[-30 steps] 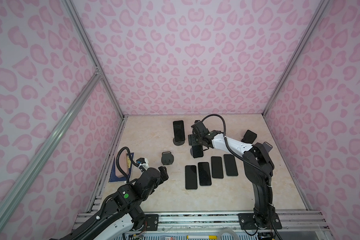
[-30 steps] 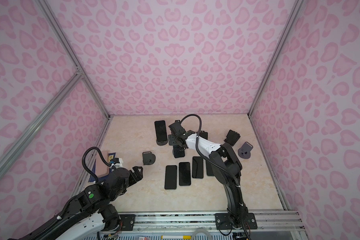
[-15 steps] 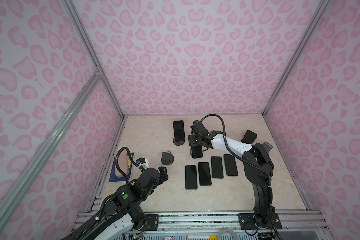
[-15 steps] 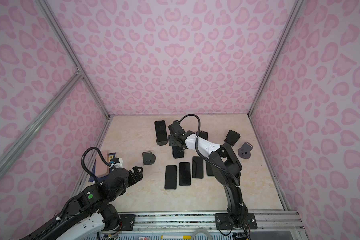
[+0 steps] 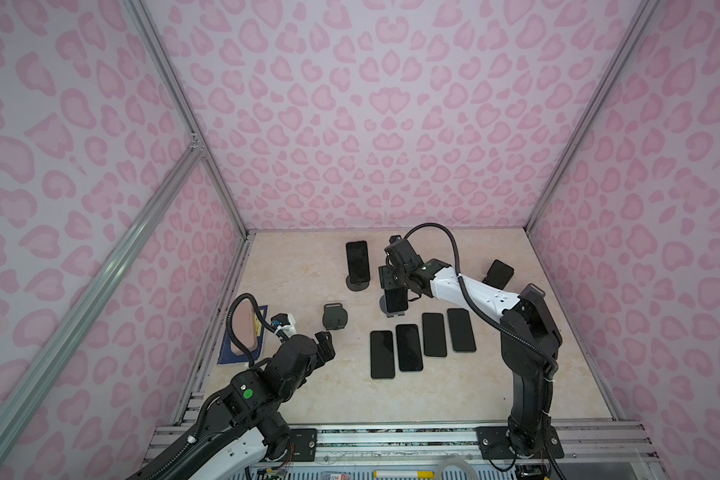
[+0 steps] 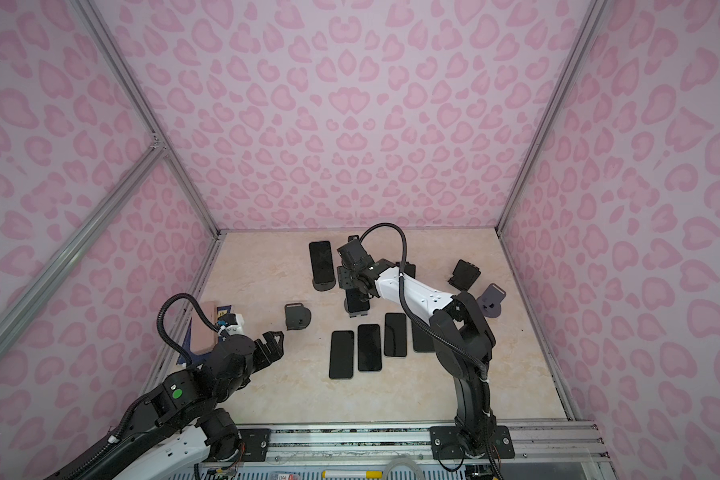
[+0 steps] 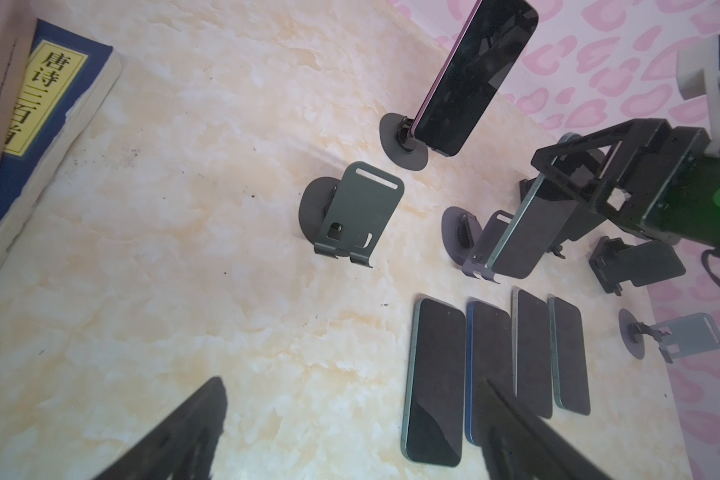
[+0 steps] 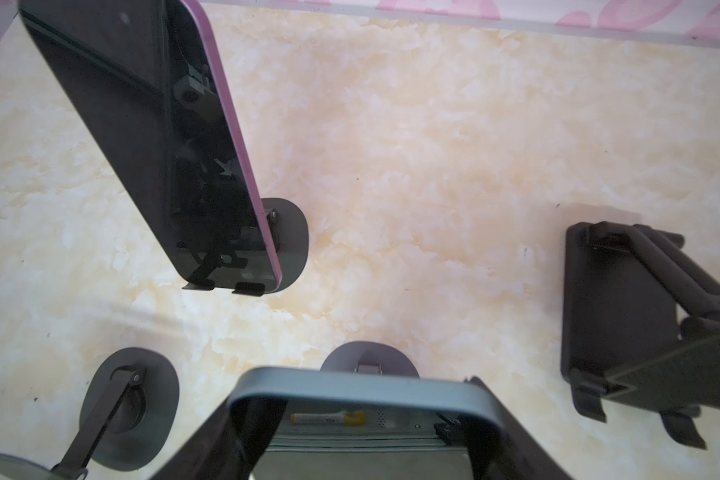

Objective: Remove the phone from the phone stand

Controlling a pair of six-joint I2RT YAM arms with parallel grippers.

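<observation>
A dark phone point(image 5: 395, 298) point(image 6: 357, 300) point(image 7: 528, 232) is held just off a grey phone stand point(image 7: 481, 249) point(image 8: 368, 359) in the middle of the table. My right gripper point(image 5: 393, 282) point(image 6: 352, 282) point(image 8: 362, 428) reaches over it from the right and is shut on the phone's upper end, one finger on each long side. The phone's top edge point(image 8: 362, 388) spans the gap between the fingers. Its lower end is just clear of the stand's lip. My left gripper point(image 5: 325, 345) point(image 6: 273, 340) point(image 7: 350, 415) hovers open and empty near the front left.
A second phone point(image 5: 357, 262) point(image 8: 150, 137) stands on its own stand behind. An empty stand point(image 5: 334, 316) point(image 7: 358, 216) sits to the left. Several phones point(image 5: 422, 343) lie flat in front. Two more stands point(image 6: 464, 275) point(image 6: 491, 300) are at the right, and a book point(image 5: 244, 332) at the left.
The right gripper's jaws have closed in on the phone's sides. The right arm has risen a little; the left stays about where it was.
</observation>
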